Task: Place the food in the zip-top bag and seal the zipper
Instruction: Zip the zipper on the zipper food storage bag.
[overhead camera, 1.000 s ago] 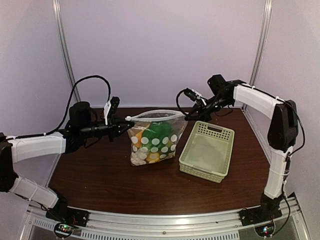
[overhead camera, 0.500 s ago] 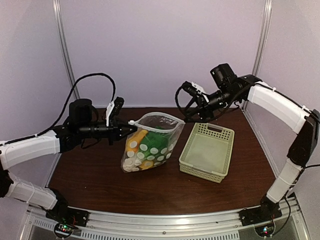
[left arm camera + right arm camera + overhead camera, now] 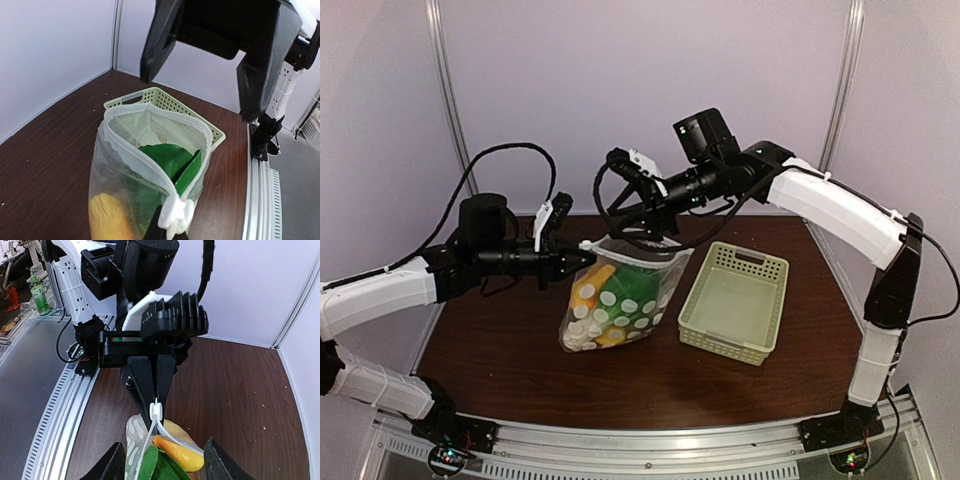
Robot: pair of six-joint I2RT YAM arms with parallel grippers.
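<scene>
The bag [image 3: 120, 150] runs off the bottom of the left wrist view, where the left gripper [image 3: 159, 229] is only a dark sliver. Dots and folds hide part of the food [image 3: 167, 157]. The bag covers part of the basket [image 3: 165, 97]; the right gripper [image 3: 197, 95] is cropped above

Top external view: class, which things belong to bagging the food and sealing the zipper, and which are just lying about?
Belongs to the job: zip-top bag; toy food inside it, green leafy vegetable and yellow pieces; zipper; left gripper, jaws shut on the bag's corner; right gripper, jaws open.
Lying about: pale green lattice basket, beside the bag.
</scene>
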